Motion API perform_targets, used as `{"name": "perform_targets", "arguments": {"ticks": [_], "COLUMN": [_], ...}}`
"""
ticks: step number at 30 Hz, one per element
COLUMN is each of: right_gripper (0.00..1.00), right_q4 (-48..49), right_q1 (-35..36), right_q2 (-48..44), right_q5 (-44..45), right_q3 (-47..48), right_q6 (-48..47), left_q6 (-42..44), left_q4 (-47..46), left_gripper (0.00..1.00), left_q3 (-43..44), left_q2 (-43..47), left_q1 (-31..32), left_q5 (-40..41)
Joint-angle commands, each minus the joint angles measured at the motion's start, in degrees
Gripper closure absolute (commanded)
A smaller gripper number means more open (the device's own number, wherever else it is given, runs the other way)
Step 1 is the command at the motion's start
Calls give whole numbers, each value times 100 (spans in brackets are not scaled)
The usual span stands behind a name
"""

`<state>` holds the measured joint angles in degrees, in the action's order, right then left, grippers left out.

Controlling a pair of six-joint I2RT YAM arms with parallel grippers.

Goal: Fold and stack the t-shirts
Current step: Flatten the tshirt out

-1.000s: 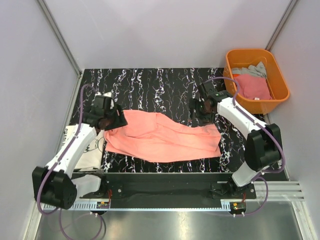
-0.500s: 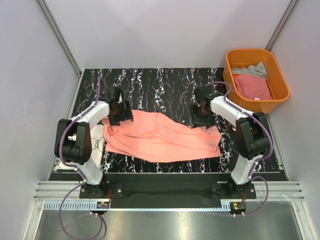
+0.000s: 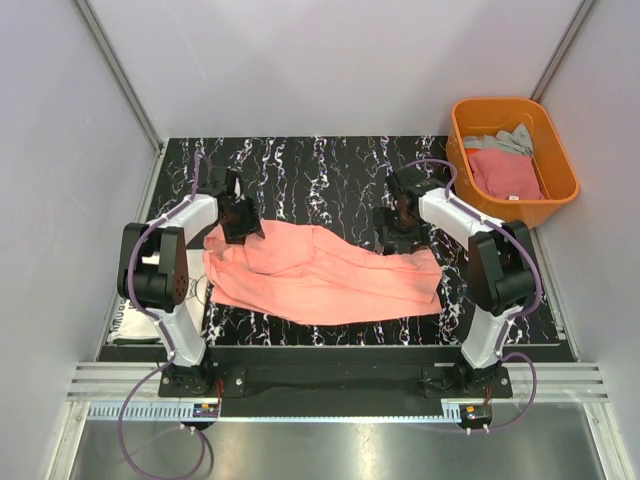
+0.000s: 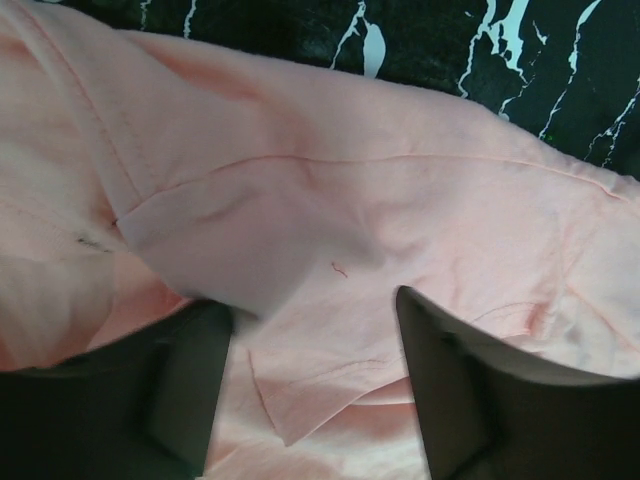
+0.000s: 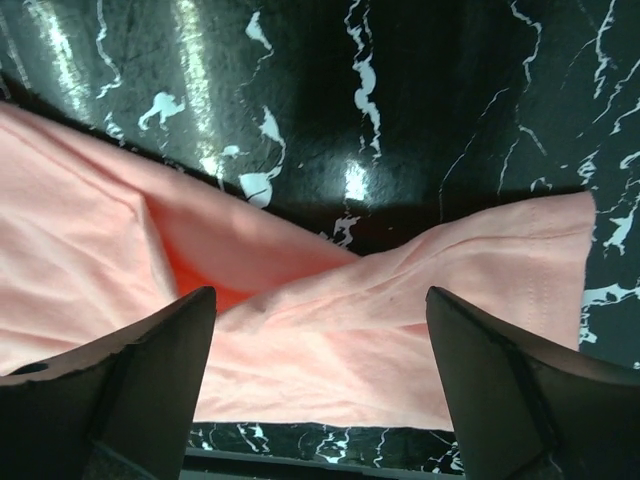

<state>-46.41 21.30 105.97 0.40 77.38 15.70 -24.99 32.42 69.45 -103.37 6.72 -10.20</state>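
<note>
Left arm (image 3: pixel 160 272) now folds up steeply at the near left, left gripper (image 3: pixel 238 218) sits farther and more rightward at the salmon-pink t-shirt's (image 3: pixel 320 275) far-left corner, right gripper (image 3: pixel 398 228) is slightly leftward at its far-right corner

Left end effector (image 4: pixel 310 315) and right end effector (image 5: pixel 320 300), jaws apart, downward

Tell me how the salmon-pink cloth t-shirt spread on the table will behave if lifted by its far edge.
Probably floppy: the salmon-pink cloth t-shirt lies in wrinkles and folded flaps, so it should sag between pinch points. Likely light, since the fabric looks thin. Pushed, it would probably bunch rather than slide.
</note>
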Motion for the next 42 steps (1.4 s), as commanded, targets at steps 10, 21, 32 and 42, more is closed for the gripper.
{"name": "perform_targets", "arguments": {"ticks": [10, 21, 32, 42], "right_gripper": [18, 17, 100, 100], "right_q4": [360, 484, 827, -280], "right_q1": [-20, -3, -3, -3], "right_q2": [-227, -131, -480, -3421], "right_q5": [-1218, -1298, 275, 777], "right_q3": [-162, -522, -576, 171], "right_q6": [90, 547, 724, 557], "left_q6": [-6, -401, -700, -717], "left_q4": [-421, -430, -474, -658], "left_gripper": [86, 100, 100, 100], "left_q3": [297, 174, 113, 894], "left_q2": [221, 1064, 2223, 3964], "left_q1": [-13, -4, 92, 110], "left_q5": [-509, -554, -703, -1159]}}
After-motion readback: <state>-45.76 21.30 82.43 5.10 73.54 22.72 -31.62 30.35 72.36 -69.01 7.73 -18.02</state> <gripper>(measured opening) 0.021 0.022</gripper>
